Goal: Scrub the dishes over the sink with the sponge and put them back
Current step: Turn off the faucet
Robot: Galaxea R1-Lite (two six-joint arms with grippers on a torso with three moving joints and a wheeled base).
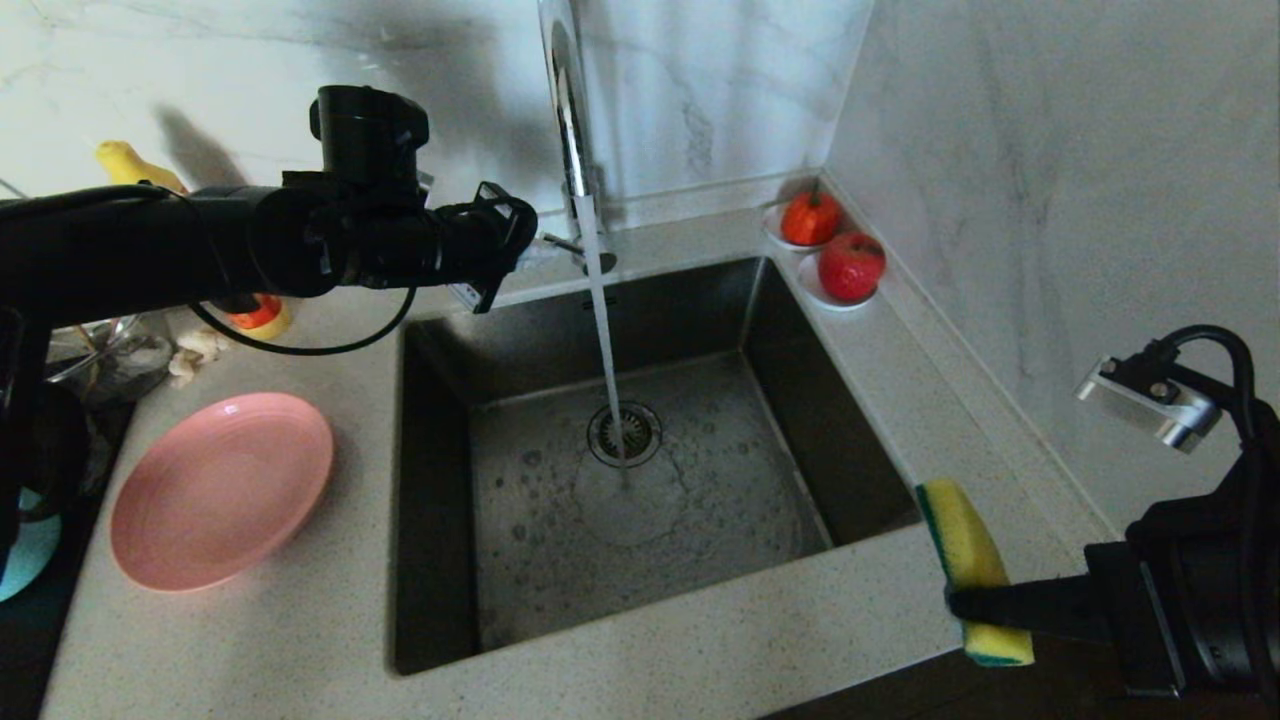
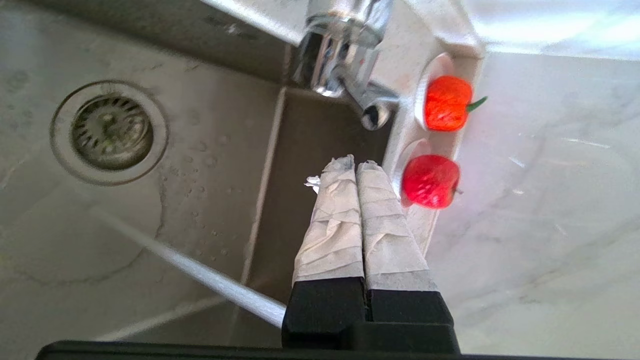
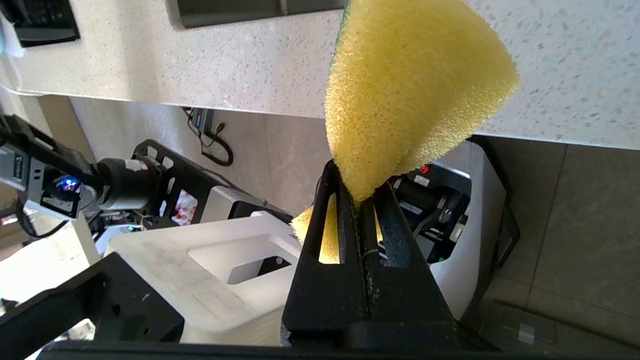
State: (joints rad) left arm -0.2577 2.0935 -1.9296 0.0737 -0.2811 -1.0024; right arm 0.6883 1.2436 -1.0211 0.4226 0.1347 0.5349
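Water streams from the tall chrome tap [image 1: 570, 120] into the steel sink [image 1: 440, 420] and onto its drain strainer [image 1: 624, 433]. My left gripper [image 1: 540, 250] reaches across to the tap's base, its taped fingers [image 2: 345, 215] pressed shut on nothing, tips just short of the tap lever [image 2: 372, 112]. A pink plate [image 1: 220, 490] lies on the counter left of the sink. A teal-blue bowl [image 1: 25, 555] peeks in at the far left edge. Near the sink's front right corner my right gripper [image 1: 975, 600] is shut on the yellow sponge [image 1: 965, 545] [image 3: 415, 90], held upright.
Two red fruits on white saucers [image 1: 810, 218] [image 1: 852, 266] sit in the back right corner of the counter. A clear glass bowl [image 1: 110, 355] stands at the back left under my left arm. Marble walls close off the back and right.
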